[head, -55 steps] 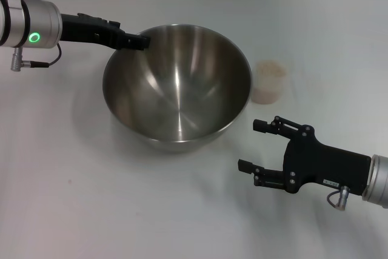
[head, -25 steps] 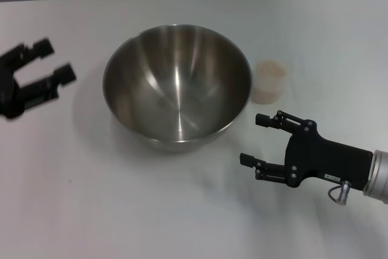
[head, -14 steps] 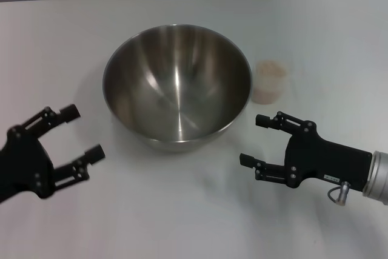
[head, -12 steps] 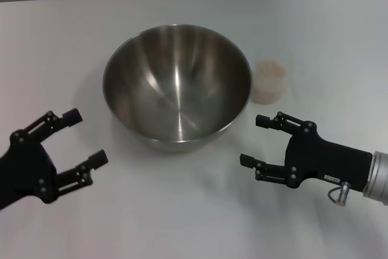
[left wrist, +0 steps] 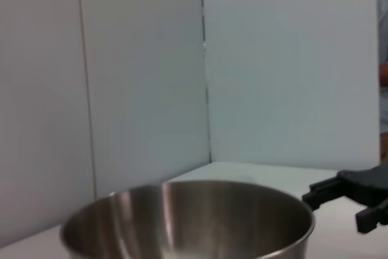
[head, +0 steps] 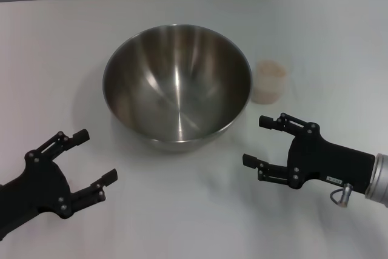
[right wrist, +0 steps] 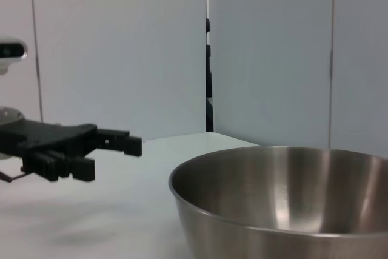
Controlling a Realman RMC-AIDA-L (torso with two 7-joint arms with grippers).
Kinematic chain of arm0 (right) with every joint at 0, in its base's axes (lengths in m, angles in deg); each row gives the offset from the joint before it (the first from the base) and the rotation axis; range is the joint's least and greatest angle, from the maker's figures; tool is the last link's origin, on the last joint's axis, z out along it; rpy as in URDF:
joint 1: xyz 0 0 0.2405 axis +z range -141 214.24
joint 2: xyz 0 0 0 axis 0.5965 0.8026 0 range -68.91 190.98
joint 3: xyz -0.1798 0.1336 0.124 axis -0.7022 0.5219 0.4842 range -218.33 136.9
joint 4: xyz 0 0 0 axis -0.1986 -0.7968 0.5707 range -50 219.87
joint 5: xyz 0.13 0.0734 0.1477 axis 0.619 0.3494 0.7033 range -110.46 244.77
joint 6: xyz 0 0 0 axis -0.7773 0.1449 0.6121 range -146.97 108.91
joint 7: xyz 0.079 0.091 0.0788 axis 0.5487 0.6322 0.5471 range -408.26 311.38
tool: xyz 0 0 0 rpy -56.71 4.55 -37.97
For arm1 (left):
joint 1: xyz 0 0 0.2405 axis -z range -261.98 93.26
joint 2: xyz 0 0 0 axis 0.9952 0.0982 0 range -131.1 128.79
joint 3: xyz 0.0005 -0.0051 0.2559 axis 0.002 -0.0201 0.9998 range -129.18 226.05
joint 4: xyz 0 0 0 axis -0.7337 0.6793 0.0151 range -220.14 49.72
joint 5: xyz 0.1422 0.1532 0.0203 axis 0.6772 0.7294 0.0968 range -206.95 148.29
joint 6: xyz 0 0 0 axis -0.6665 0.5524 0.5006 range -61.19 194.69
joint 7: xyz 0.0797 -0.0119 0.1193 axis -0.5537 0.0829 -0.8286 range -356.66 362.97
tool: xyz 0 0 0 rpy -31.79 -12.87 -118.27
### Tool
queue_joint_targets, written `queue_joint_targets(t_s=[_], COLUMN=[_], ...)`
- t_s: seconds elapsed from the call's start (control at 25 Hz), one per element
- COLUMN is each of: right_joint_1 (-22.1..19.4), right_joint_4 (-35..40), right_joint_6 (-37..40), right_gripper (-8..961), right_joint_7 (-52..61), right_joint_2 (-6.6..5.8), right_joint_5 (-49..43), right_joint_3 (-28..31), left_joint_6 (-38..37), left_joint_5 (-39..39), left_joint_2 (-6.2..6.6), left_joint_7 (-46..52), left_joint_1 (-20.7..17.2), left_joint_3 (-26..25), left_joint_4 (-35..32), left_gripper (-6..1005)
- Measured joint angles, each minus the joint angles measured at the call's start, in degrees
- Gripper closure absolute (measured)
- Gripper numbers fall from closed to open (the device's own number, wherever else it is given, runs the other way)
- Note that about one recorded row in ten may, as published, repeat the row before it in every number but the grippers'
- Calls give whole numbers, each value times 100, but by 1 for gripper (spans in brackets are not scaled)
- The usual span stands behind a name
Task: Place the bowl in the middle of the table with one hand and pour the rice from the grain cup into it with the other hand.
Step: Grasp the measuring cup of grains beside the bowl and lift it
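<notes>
While the shiny steel bowl [head: 177,86] is being left upright mid-counter [head: 200,210], empty inside, grain cup [head: 268,81] w/ pale rice is being kept just beside its rim; left tool [head: 85,159] & right tool [head: 262,141] are being held spread, apart from both, bare counter betw. them.

Even, bright overhead light; soft shadows only.
The table [head: 182,210] reads evenly white; the bowl [head: 177,86] carries a vertical glare streak inside and casts a faint shadow leftward; in both wrist views its rim is soft, out of focus; the left end effector [head: 82,162] looks slightly blurred.
</notes>
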Motion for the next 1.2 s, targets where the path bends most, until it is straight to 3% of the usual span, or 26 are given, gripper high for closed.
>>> queue_joint_targets(t_s=[0.68, 0.96, 1.2], right_joint_1=[-178, -868, -1360], right_joint_4=[-169, -1186, -2295], right_joint_6=[-4, -112, -873], right_gripper=[135, 134, 135], right_joint_7=[-89, -1274, -2203], right_joint_2=[17, 35, 68], right_joint_5=[0, -1, -1], right_joint_3=[188, 1705, 2883], left_joint_6=[94, 58, 32], left_joint_5=[-53, -67, -61], left_joint_2=[10, 27, 35], left_joint_7=[75, 231, 236], left_joint_1=[-6, 18, 29], left_joint_3=[-37, -101, -99], left_joint_4=[77, 85, 85], left_gripper=[129, 130, 130])
